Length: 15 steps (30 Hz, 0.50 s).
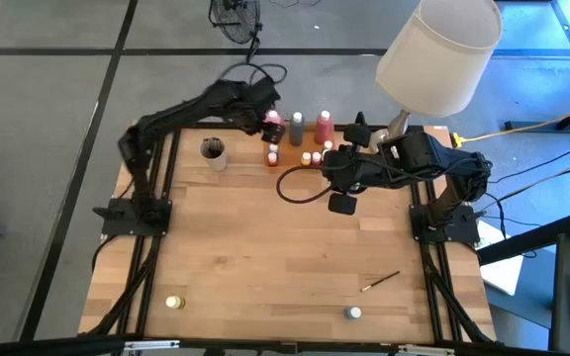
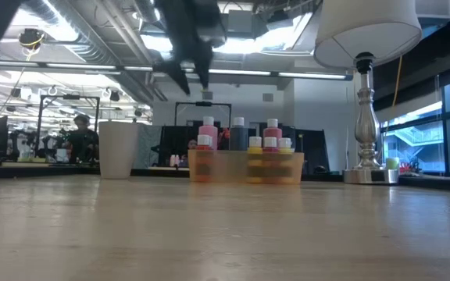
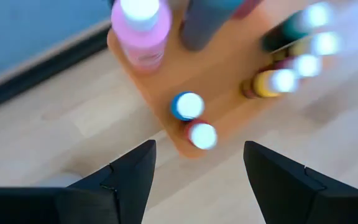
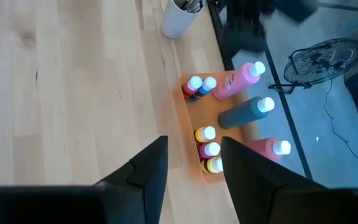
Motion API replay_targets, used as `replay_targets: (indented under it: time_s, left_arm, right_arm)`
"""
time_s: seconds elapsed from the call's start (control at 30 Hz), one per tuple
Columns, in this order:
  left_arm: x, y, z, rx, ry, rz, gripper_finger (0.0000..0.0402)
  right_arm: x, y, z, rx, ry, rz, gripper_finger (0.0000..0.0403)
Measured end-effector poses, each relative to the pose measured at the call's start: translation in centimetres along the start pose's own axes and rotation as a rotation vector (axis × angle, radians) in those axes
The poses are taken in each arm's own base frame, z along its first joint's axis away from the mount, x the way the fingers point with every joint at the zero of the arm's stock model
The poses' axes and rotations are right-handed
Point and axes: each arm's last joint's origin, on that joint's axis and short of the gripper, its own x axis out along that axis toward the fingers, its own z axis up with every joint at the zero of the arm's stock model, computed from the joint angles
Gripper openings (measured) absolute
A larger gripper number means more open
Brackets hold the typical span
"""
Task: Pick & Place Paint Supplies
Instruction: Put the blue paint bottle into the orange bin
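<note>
The orange tray [image 1: 295, 148] stands at the table's far middle. It holds two pink bottles [image 1: 273, 121] [image 1: 323, 125], a grey bottle [image 1: 297, 125] and several small pots [image 1: 310, 156]. My left gripper [image 3: 194, 177] hangs open above the tray's left end [image 3: 166, 124], its fingers either side of two white-lidded pots [image 3: 194, 121] far below, touching nothing. It shows dark and blurred at the top of the low view [image 2: 196, 72]. My right gripper [image 4: 194, 168] stands open, high off the tray's right end, empty. A yellow-lidded pot [image 1: 174, 302], a white-lidded pot [image 1: 352, 313] and a brush [image 1: 380, 282] lie near the front edge.
A beige cup [image 1: 213, 150] with dark brushes in it stands left of the tray. A lamp with a white shade [image 1: 441, 49] rises at the far right, close to my right arm. Bare wood [image 1: 285, 247] spreads between the tray and the loose pots.
</note>
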Motion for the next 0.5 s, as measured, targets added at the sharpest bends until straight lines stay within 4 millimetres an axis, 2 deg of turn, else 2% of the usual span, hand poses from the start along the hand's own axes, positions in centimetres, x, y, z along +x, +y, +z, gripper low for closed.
replay_targets:
  time_s: [0.17, 0.33, 0.5]
  left_arm:
    - [-6.4, 0.4, -1.7, 0.116, -0.116, -0.115, 0.0242]
    - [-12.5, 1.3, -4.3, 0.277, -0.233, -0.248, 0.024]
    - [-16.8, 2.2, -6.9, 0.391, -0.339, -0.32, 0.0242]
  right_arm:
    - [0.1, -0.1, 0.0, 0.004, 0.001, -0.004, 0.0152]
    - [0.1, -0.1, 0.0, 0.004, 0.001, -0.004, 0.0152]
    - [-0.1, 0.1, 0.1, 0.073, -0.015, 0.005, 0.0152]
